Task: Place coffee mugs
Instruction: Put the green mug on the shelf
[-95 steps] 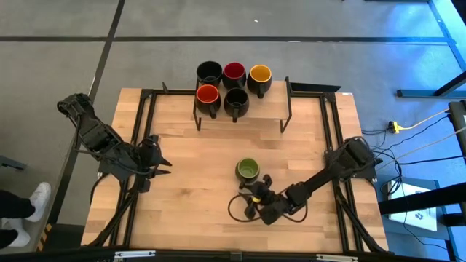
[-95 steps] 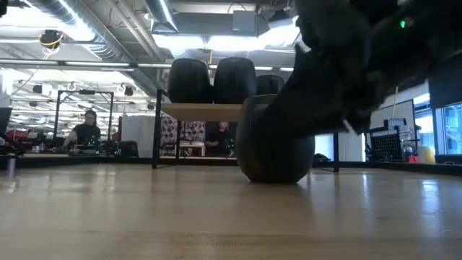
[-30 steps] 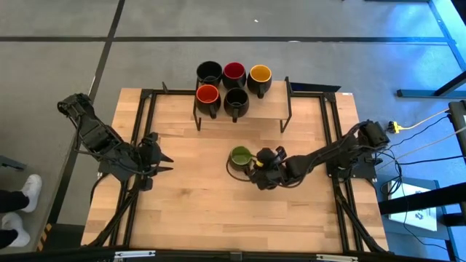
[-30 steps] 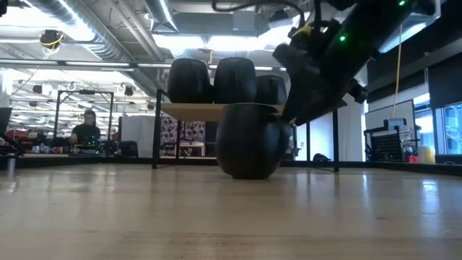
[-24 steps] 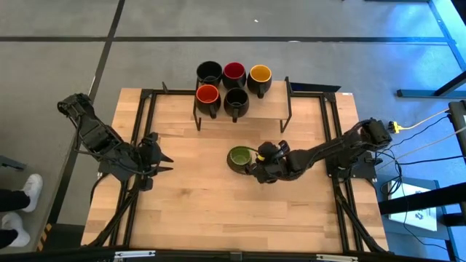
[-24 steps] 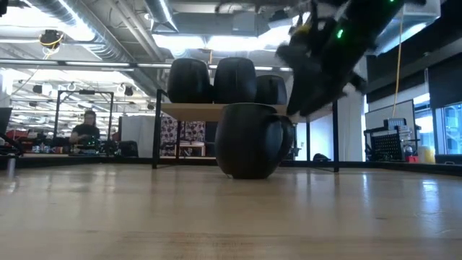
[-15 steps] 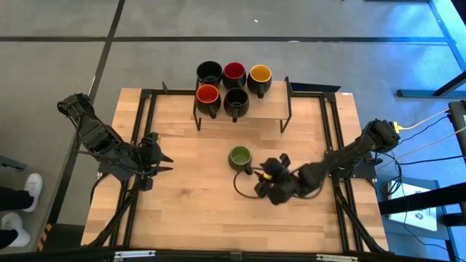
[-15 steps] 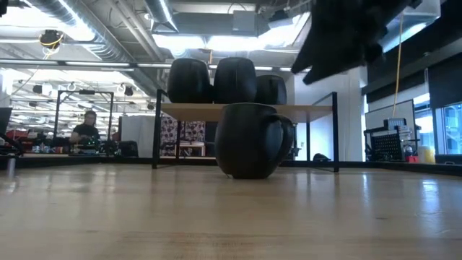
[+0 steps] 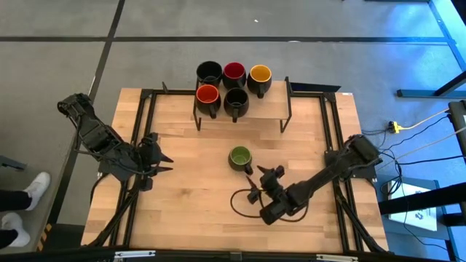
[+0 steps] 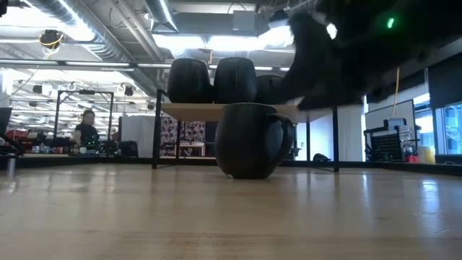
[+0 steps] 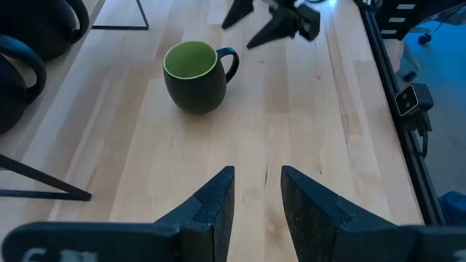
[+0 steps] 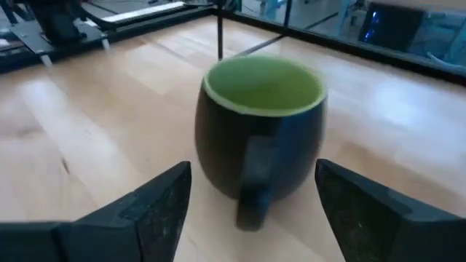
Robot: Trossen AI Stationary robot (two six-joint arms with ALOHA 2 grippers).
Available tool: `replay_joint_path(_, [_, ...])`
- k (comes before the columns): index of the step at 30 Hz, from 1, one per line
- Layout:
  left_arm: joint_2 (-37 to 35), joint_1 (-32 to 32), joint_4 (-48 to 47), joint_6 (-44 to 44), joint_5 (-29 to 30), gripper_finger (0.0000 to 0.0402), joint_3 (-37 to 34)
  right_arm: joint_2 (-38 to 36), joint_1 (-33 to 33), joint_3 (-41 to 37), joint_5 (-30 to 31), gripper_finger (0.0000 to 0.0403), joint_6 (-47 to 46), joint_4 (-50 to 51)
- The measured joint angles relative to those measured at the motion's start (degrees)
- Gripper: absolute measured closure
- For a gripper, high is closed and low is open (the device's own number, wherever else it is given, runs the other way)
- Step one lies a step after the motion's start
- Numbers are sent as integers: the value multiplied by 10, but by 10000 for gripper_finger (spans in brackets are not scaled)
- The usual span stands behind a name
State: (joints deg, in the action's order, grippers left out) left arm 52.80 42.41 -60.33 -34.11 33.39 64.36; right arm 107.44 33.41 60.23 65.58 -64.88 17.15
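A dark mug with a green inside (image 9: 240, 158) (image 12: 262, 131) (image 11: 193, 73) stands upright on its base in the middle of the wooden table, its handle (image 12: 251, 182) turned toward my right gripper (image 9: 261, 182). That gripper is open, a little to the mug's near right, fingers pointing at the handle without touching it. Several more coffee mugs (image 9: 234, 84) stand in two rows on a raised shelf (image 10: 216, 108) at the far edge. My left gripper (image 9: 156, 159) (image 11: 258, 182) waits open at the table's left, above the wood.
The shelf's black legs (image 9: 287, 102) stand on the table's far part. Black frame rails (image 9: 331, 138) run along both table sides. A cable loop (image 9: 237, 205) hangs by the right arm. A person's shoe (image 9: 36, 193) shows on the floor at left.
My right gripper, which stood at the green mug's handle, has let go, drawn back toward the table's near edge and risen higher. Its fingers stand wider apart than before. The mug stays upright on the table where it was set. The left arm has kept still.
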Motion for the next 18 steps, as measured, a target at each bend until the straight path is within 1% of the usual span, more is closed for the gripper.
replay_joint_path(4, [0,0,0,0,2,294,0,39,-3,0,11,132,-15,-43])
replay_joint_path(6, [0,0,0,1,4,294,0,51,-8,0,8,139,-31,-46])
replay_joint_path(8, [0,0,0,1,4,294,0,64,-10,0,2,148,-34,-73])
replay_joint_path(11, [0,0,-1,1,5,294,0,80,-16,0,3,161,-35,-88])
replay_joint_path(15, [0,0,-1,1,6,294,0,93,-25,0,0,188,-35,-105])
replay_joint_path(18, [0,0,0,1,6,294,0,96,-25,0,-6,220,-32,-101])
